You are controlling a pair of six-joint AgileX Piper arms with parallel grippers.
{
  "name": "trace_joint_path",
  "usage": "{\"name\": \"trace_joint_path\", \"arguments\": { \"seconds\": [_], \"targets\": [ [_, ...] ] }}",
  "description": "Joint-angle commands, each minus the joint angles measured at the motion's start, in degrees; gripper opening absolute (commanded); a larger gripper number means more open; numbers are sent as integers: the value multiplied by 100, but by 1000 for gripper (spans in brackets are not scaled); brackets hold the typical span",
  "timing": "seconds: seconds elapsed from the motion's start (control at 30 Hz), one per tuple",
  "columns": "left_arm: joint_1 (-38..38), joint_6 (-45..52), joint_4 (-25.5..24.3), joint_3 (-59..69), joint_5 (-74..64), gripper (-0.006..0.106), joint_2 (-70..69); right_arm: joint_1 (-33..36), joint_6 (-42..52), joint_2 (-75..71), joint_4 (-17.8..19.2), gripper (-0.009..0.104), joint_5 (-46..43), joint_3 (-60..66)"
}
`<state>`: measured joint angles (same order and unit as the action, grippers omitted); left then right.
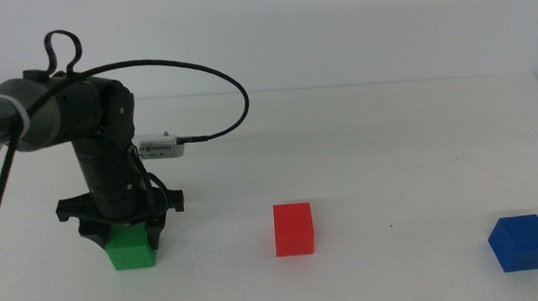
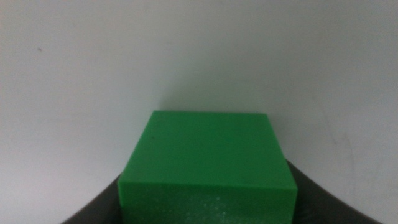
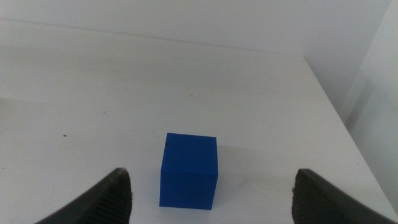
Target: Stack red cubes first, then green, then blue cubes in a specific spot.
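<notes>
The green cube [image 1: 131,249] rests on the white table at the front left. My left gripper [image 1: 126,236] points straight down over it, closed on it, with one jaw on each side. In the left wrist view the green cube [image 2: 208,168] fills the gap of the left gripper [image 2: 208,214], and the jaws show only as dark corners beside it. The red cube [image 1: 293,228] stands alone near the middle front. The blue cube [image 1: 521,242] sits at the front right. In the right wrist view my right gripper [image 3: 211,193] is part open above the table, some way back from the blue cube [image 3: 189,169].
A small white box [image 1: 162,147] with a black cable is fixed to the left arm. The table's right edge [image 3: 333,106] runs close to the blue cube. Bare white tabletop separates the three cubes.
</notes>
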<state>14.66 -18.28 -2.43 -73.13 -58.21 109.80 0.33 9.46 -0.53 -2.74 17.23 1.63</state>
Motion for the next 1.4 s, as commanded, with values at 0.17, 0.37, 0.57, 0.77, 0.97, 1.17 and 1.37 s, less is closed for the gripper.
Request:
{"name": "trace_joint_path", "arguments": {
  "seconds": [0.17, 0.37, 0.57, 0.77, 0.97, 1.17, 1.37],
  "targets": [
    [9, 28, 243, -142, -322, -1, -988, -36, 32, -132, 65, 66, -453, -107],
    [108, -258, 525, -359, -815, -2, -1671, -36, 32, -132, 65, 66, -453, -107],
    [821, -879, 343, -1239, -1516, -2, -1590, -36, 32, -132, 65, 66, -453, -107],
    [1674, -1508, -33, -2153, -1743, -2, -1026, -36, 32, -132, 65, 66, -453, -107],
    [2176, -1894, -52, -2807, -1743, -2, -359, -36, 32, -132, 65, 66, -453, -107],
    [2446, -2218, -52, -3075, -1739, -2, 29, -36, 32, -132, 65, 66, -453, -107],
    [2472, -2234, -15, -3074, -1704, -2, 182, -36, 32, -132, 65, 66, -453, -107]
  ]
}}
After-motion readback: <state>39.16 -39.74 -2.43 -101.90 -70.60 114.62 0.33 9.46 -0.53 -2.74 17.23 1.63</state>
